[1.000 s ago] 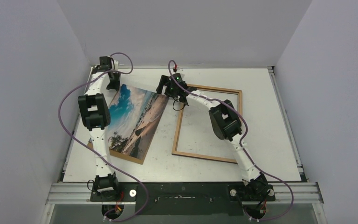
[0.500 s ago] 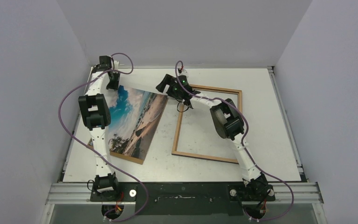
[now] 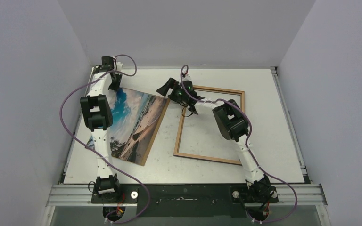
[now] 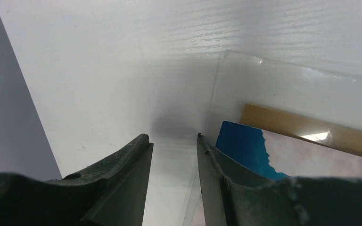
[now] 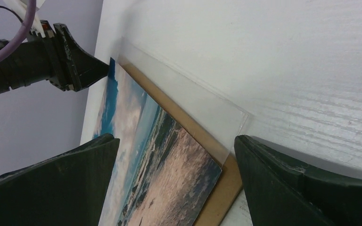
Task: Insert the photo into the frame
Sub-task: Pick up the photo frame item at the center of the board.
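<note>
The photo (image 3: 136, 122), a beach print, lies face up at the left on a brown backing board (image 3: 143, 159). A clear sheet (image 5: 193, 101) lies over its far end. The frame (image 3: 180, 132), light wood, lies flat to the right and holds nothing. My left gripper (image 3: 114, 84) is at the photo's far left corner, its jaws a little apart over the clear sheet's edge (image 4: 214, 94); blue sky of the photo (image 4: 245, 146) shows beside it. My right gripper (image 3: 164, 89) is wide open and empty at the photo's far right corner (image 5: 202, 165).
Grey walls close in the white table (image 3: 264, 94) on the left, back and right. The left gripper's tip (image 5: 99, 70) shows in the right wrist view, beside the sheet's far corner. The backing board (image 5: 226, 183) sticks out past the photo.
My right gripper has turned and shifted only slightly, staying near the photo's far right corner. The left gripper has barely moved.
</note>
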You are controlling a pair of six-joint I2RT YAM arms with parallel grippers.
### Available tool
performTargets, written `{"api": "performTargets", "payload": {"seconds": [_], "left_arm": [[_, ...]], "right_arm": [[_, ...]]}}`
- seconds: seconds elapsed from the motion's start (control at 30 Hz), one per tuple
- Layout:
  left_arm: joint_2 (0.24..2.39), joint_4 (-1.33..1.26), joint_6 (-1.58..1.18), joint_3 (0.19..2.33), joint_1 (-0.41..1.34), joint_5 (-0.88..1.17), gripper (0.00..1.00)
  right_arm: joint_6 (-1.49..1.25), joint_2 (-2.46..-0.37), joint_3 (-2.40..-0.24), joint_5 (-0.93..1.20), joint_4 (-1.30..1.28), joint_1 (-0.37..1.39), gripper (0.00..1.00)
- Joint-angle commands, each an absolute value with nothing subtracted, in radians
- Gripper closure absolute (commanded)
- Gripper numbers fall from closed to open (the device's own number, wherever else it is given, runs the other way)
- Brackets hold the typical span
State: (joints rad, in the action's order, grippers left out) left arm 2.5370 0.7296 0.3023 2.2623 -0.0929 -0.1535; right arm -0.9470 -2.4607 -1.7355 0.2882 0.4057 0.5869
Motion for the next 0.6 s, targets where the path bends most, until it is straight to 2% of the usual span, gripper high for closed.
{"api": "performTargets", "payload": {"seconds": [0.0, 0.33, 0.57], "left_arm": [[2.568, 0.800, 0.302, 2.246, -0.065, -0.072, 0.61], [2.558, 0.815, 0.314, 2.236, -0.066, -0.046, 0.63], [2.549, 0.822, 0.326, 2.224, -0.066, -0.032, 0.64]], "right_arm": [[-1.006, -2.357, -1.679, 0.399, 0.579, 0.615, 0.02], [-1.001, -2.302, -1.600, 0.408, 0.697, 0.614, 0.03], [-0.991, -2.312, -1.610, 0.404, 0.671, 0.615, 0.04]]}}
